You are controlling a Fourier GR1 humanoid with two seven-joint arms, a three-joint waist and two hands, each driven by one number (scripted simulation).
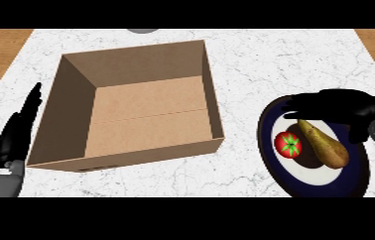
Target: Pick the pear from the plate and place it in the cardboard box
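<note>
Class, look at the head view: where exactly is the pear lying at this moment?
The pear lies on the dark-rimmed plate at the view's lower right, just right of the tomato, with the right hand over its upper end; the cardboard box sits to its left.

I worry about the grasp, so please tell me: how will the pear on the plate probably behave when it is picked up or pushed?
The pear looks rigid, so it should keep its shape. Its tapered, rounded body lies on its side on the plate, so a push would probably roll or swing it, perhaps toward the tomato beside it. Its smooth skin may slip under the right robot hand.
</note>
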